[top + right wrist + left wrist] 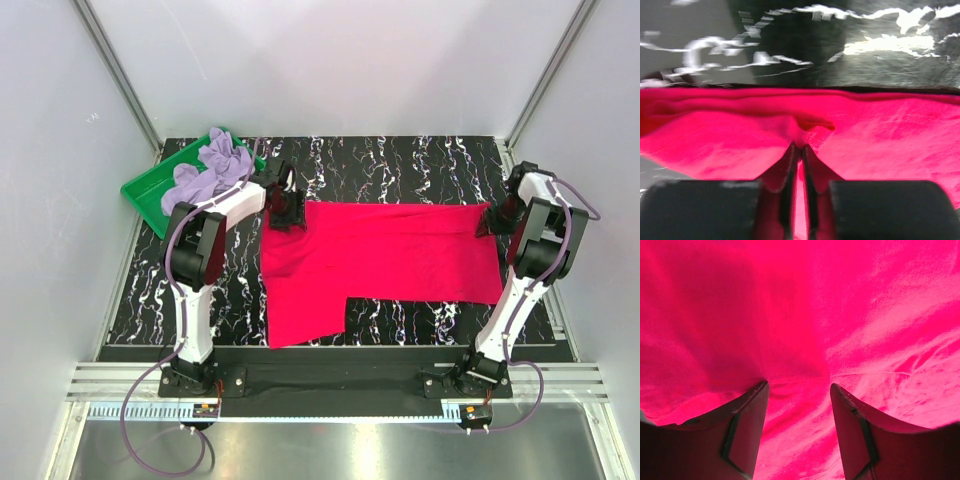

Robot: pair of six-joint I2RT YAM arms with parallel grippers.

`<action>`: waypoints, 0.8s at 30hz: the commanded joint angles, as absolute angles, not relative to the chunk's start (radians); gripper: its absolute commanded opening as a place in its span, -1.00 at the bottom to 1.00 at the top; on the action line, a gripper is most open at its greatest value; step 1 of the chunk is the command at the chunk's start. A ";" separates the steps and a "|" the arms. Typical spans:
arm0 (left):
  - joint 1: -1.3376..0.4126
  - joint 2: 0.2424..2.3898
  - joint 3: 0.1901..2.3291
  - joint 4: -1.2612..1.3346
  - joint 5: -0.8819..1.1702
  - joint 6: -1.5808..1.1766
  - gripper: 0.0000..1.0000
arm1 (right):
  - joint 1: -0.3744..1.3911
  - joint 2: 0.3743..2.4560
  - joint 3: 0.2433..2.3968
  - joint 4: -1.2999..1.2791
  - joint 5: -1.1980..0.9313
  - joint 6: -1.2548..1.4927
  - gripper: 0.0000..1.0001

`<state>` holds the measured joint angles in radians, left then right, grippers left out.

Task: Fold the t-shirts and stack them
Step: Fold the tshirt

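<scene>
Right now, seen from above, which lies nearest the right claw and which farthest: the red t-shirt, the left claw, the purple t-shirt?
1. The red t-shirt: pinched in the right gripper, at its right edge.
2. The left gripper: at the shirt's far-left corner.
3. The purple t-shirt: far left, in the green tray.

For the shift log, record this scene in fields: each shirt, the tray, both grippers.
crimson t-shirt: spread across the table
lavender t-shirt: crumpled in the green tray
left gripper: open, at the crimson t-shirt's far left corner
right gripper: shut on the crimson t-shirt's right edge
stack: none yet
</scene>
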<state>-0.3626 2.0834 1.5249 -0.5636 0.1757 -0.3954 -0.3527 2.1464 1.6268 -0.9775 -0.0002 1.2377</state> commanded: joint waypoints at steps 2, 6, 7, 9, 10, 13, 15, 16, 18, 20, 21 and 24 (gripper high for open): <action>-0.345 2.075 1.520 -0.583 0.166 -0.377 0.18 | -0.359 2.157 1.785 -1.064 0.081 1.177 -0.86; -0.344 2.083 1.516 -0.581 0.172 -0.380 0.18 | -0.353 2.146 1.962 -1.120 0.133 1.069 -0.88; -0.344 2.085 1.516 -0.583 0.172 -0.382 0.18 | -0.348 2.141 1.980 -1.117 0.138 1.015 -0.91; -0.345 2.086 1.513 -0.580 0.173 -0.382 0.18 | -0.344 2.123 1.996 -1.088 0.165 0.944 -0.92; -0.344 2.089 1.511 -0.581 0.175 -0.382 0.18 | -0.341 2.114 1.982 -1.078 0.179 0.928 -0.92; -0.344 2.091 1.505 -0.577 0.178 -0.383 0.18 | -0.341 2.074 1.847 -1.014 0.184 0.911 -0.99; -0.344 2.089 1.505 -0.580 0.179 -0.382 0.18 | -0.341 2.043 1.714 -0.942 0.169 0.913 -1.00; -0.344 2.089 1.503 -0.578 0.179 -0.382 0.18 | -0.342 2.034 1.671 -0.918 0.166 0.923 -1.00; -0.344 2.089 1.505 -0.578 0.179 -0.382 0.18 | -0.344 2.028 1.580 -0.836 0.155 0.902 -1.00; -0.345 2.086 1.506 -0.580 0.176 -0.380 0.18 | -0.344 2.037 1.550 -0.810 0.164 0.891 -1.00; -0.345 2.086 1.506 -0.580 0.175 -0.380 0.18 | -0.344 2.049 1.545 -0.807 0.175 0.875 -1.00; -0.344 2.083 1.511 -0.583 0.169 -0.377 0.18 | -0.344 2.060 1.531 -0.784 0.187 0.836 -0.97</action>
<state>-0.3569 2.0834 1.5227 -0.5598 0.1871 -0.3950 -0.3393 2.0697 1.5265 -0.8783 0.1238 0.8959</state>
